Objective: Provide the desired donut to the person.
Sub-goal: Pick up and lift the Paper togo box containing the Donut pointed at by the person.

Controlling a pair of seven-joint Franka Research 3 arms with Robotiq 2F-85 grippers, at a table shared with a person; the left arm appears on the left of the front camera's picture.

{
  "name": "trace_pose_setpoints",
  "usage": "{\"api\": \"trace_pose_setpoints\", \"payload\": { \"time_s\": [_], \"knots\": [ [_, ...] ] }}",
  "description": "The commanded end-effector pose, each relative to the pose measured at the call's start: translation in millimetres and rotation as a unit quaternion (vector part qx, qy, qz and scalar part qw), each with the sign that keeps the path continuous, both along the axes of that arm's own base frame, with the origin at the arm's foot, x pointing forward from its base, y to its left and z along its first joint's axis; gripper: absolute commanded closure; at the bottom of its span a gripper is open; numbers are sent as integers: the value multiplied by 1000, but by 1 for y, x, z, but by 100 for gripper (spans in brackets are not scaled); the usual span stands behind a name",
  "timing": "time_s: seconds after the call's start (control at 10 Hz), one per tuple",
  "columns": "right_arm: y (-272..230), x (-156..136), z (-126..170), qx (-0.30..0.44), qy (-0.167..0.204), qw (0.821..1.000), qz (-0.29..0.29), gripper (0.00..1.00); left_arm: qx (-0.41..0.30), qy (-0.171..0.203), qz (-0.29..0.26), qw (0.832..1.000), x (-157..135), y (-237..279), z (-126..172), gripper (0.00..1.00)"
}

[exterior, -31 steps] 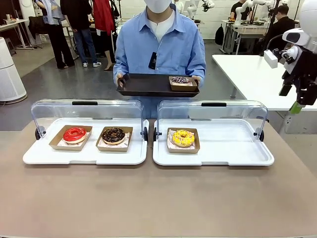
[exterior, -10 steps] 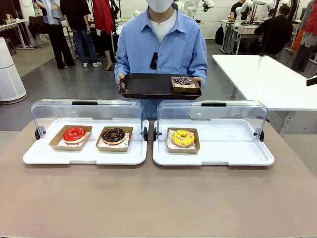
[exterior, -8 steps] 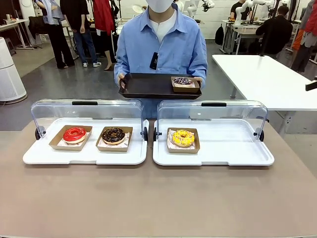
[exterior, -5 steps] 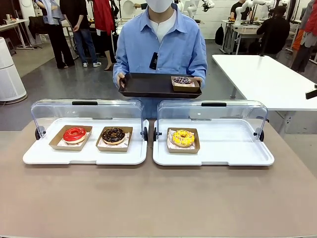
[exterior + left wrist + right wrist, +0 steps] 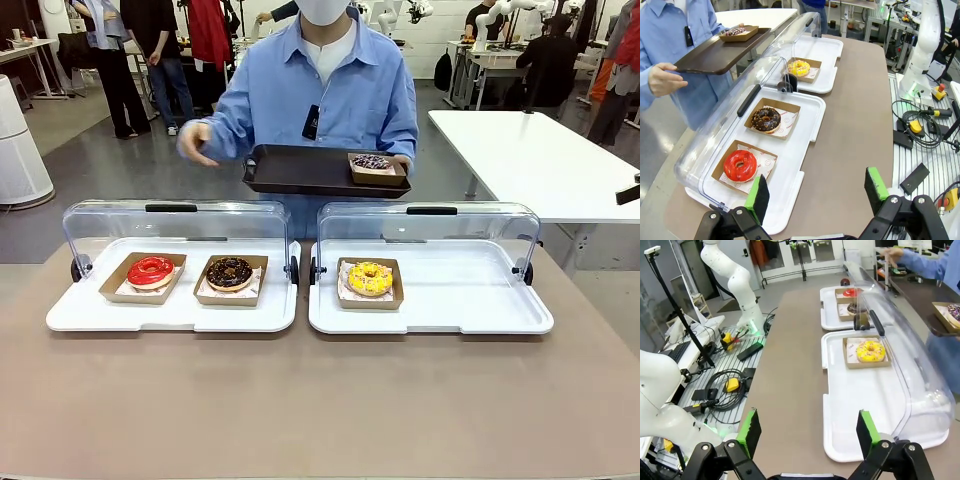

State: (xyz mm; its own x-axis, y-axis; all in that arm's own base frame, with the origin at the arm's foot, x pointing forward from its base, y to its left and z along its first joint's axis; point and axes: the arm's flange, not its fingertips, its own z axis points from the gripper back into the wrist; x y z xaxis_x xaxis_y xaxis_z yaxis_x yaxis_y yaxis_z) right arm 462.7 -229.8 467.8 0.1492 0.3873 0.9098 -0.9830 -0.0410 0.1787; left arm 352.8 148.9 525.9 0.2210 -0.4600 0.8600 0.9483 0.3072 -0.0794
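My left claw (image 5: 817,189) and right claw (image 5: 808,429) hang at the table's (image 5: 320,400) left and right ends. Their green pads are spread wide and there is nothing between them.

Two lidded trays sit side by side toward the far edge. The left white tray (image 5: 170,318) holds two brown card boats. The red donut (image 5: 150,270) is nearer the table's left edge and the chocolate donut (image 5: 230,272) is just beside it. The right white tray (image 5: 470,300) holds one boat with the yellow donut (image 5: 370,277) at its inner end, and the rest of it is bare. Each clear lid (image 5: 170,220) stands tipped back on the far side.

Beyond the far edge the person (image 5: 330,90) holds a dark tray (image 5: 300,170) carrying a boxed purple-topped donut (image 5: 372,162) at one end. It is small, but I can make out its sprinkled topping.

The person's free hand (image 5: 195,143) is lifted above the left lid and is blurred. I cannot tell which donut it means. The other hand is mostly hidden under the dark tray.

The red donut is glossy and smooth, the chocolate one is dark with pale specks, and the yellow one is crumbly-looking.
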Motion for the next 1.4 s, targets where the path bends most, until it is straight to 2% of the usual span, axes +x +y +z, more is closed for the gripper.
{"api": "trace_pose_setpoints", "payload": {
  "time_s": [0.0, 1.3],
  "knots": [
    [0, -1, 1, 5, 3, 1000, 5, 0, -9, -7, 1, 1000, 1, 0, 2, 0],
    [0, -1, 1, 5, 3, 1000, 5, 0, 0, 0, 0, 1000, 0, 0, 0, 0]
  ]
}}
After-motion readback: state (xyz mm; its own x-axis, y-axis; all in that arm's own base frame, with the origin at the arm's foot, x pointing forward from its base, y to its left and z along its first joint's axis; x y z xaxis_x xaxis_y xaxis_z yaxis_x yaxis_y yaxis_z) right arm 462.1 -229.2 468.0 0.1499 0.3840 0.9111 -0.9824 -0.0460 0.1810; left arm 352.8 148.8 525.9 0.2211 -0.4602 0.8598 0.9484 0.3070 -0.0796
